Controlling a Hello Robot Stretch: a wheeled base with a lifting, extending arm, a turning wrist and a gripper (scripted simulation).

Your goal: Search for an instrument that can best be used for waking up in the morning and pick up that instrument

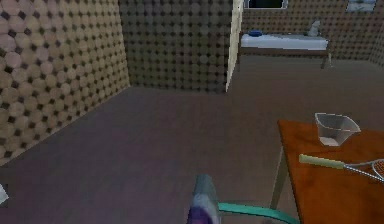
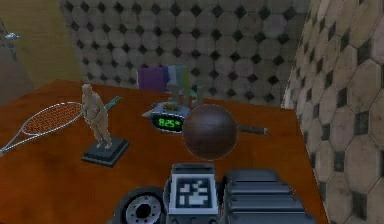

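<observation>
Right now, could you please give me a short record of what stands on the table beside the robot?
surface: orange-brown wooden table
target: small black digital alarm clock with green digits, upright near the table's middle
right of clock: dark round ball
left of clock: tan figure statue on a dark base; grey-framed tennis racket lying flat
behind clock: purple and green boxes by the wall
next move: probably reach for the clock, minding the ball close by

Arm (image 2: 262, 198) low at bottom edge, white marker square (image 2: 196, 192) at end
</observation>
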